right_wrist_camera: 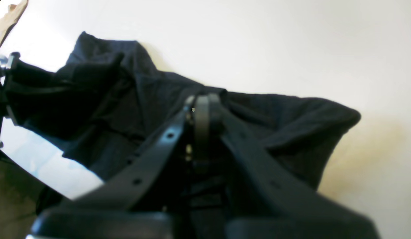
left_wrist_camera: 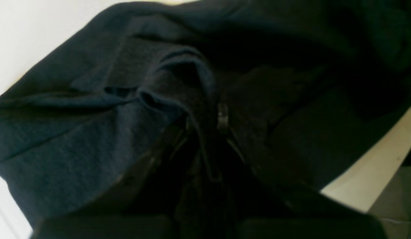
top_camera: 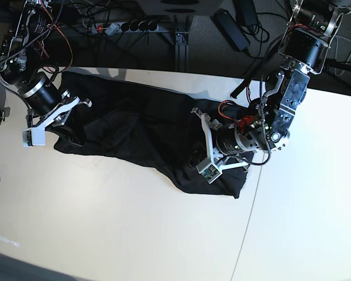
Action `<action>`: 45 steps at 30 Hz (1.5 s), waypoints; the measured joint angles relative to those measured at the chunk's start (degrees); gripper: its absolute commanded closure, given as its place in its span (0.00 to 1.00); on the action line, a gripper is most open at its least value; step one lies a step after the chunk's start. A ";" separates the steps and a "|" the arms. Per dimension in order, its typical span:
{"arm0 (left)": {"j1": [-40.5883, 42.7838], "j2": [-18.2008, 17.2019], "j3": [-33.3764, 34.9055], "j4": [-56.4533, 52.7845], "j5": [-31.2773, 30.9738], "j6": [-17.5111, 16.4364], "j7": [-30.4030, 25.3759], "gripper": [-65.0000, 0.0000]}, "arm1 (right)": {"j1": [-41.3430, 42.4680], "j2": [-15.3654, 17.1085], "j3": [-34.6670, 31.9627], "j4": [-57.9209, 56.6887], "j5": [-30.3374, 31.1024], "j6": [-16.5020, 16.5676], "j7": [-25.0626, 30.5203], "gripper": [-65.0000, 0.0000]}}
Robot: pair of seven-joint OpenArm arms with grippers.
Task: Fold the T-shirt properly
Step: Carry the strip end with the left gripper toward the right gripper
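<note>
Black T-shirt (top_camera: 134,132) lengthwise across table (top_camera: 134,234)

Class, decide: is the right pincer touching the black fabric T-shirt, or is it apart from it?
Touching. In the right wrist view, the right pincer is shut, its tips pinching a fold of the black fabric T-shirt on the white table.

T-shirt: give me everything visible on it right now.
The T-shirt is plain black soft fabric, rumpled and stretched across the white table, not yet folded flat; no print shows. One end is bunched at the right gripper, whose jaws are shut on a fold of cloth. The other end is crumpled and draped around the left gripper, which pinches a gathered ridge. Creases run through the middle.
</note>
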 measured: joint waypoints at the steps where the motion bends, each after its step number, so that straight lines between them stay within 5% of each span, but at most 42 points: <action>1: 0.00 0.31 -0.02 0.00 -0.11 0.02 0.02 1.00 | 0.00 0.00 0.00 0.00 0.00 -0.02 -0.02 1.00; 10: 0.00 5.29 -0.02 -0.04 -0.26 0.02 0.07 0.99 | 0.17 -0.02 3.23 0.00 -0.94 0.00 0.00 1.00; 13: 0.00 5.33 -0.02 -0.04 1.25 0.02 0.07 0.79 | 0.17 0.00 5.49 0.00 -0.92 0.00 0.00 1.00; 21: 1.31 5.79 0.04 -0.04 1.95 0.04 -2.82 0.49 | -0.02 -0.02 10.36 -0.02 -2.14 -0.02 -0.83 1.00; 25: 1.79 5.77 0.00 -0.04 2.54 0.04 -2.27 0.46 | -0.02 -0.15 12.79 -0.85 -6.49 -0.17 -0.85 0.56; 27: 1.55 5.79 0.02 -0.04 2.47 0.07 -1.75 0.46 | 0.00 -0.11 14.29 -2.38 -6.45 -0.42 -0.87 0.46; 30: 1.62 5.79 0.04 1.20 2.58 0.07 0.28 0.46 | 0.02 1.01 14.95 -6.91 -5.97 -0.44 -1.66 0.46; 34: 1.57 5.79 0.02 6.05 1.25 0.37 0.87 0.46 | 0.02 2.23 14.97 -15.30 -3.21 -0.44 -1.70 0.32; 42: 1.62 6.12 0.02 10.34 -0.44 0.44 1.05 0.45 | 0.31 2.45 14.84 -23.82 5.38 -0.44 -2.36 0.32; 45: 1.55 6.91 1.40 10.34 -0.50 0.46 0.24 0.38 | 0.33 2.38 14.67 -23.98 7.58 -0.44 -2.82 0.32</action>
